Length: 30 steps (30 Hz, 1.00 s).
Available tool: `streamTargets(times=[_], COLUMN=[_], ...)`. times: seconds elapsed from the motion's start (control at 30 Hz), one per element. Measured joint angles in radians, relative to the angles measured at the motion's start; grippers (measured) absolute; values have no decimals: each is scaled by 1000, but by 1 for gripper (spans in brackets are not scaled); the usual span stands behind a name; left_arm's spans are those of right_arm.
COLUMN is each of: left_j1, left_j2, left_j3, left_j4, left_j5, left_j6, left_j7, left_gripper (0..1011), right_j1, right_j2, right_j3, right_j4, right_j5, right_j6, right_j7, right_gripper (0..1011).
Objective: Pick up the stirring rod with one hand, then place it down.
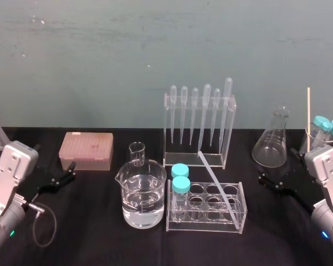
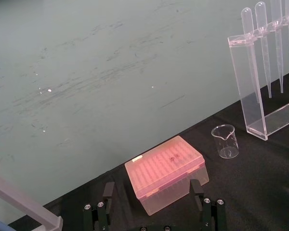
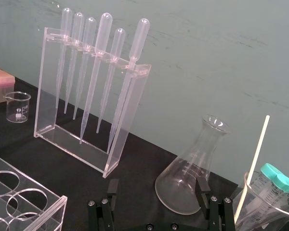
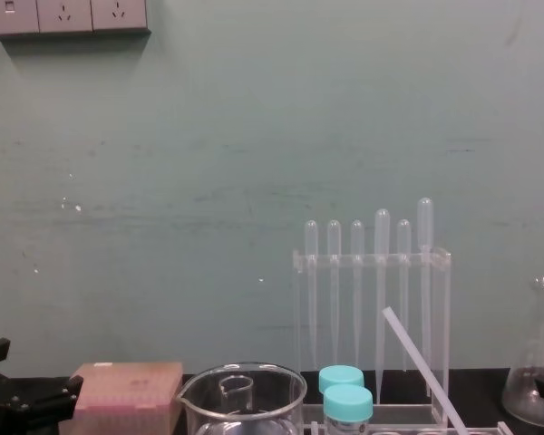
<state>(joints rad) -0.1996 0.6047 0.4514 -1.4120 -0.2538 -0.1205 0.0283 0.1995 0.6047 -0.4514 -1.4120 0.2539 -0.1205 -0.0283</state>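
Observation:
The stirring rod [image 1: 217, 179] is a thin translucent-white rod leaning aslant, its lower end in the clear tube rack [image 1: 206, 223] and its upper end toward the pipette rack [image 1: 198, 128]; the chest view shows the rod [image 4: 424, 372] too. My right gripper [image 1: 281, 167] hovers low at the right beside the conical flask [image 1: 272, 145], open and empty, well right of the rod; in the right wrist view its fingers [image 3: 112, 188] stand wide apart. My left gripper [image 1: 57, 179] rests at the far left in front of the pink tip box [image 1: 86, 150], open and empty.
A large beaker of water [image 1: 142, 197] and a small beaker [image 1: 136, 152] stand left of the tube rack, which holds two blue-capped tubes [image 1: 180, 183]. At the far right a beaker holds a pale stick [image 1: 308, 115] and capped tubes [image 1: 325, 126]. The black tabletop has free room in front.

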Motion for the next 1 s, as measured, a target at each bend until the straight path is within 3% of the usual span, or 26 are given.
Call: streamTargets(times=[1.0], left_j1=[0], left_j2=[0], left_j3=[0], left_j4=[0], left_j5=[0], left_j6=[0], left_j7=[0], left_gripper=[1000], right_j1=[0], right_j2=[0], right_j3=[0], right_j4=[0], right_j5=[0], right_j6=[0], right_j7=[0], right_gripper=[1003])
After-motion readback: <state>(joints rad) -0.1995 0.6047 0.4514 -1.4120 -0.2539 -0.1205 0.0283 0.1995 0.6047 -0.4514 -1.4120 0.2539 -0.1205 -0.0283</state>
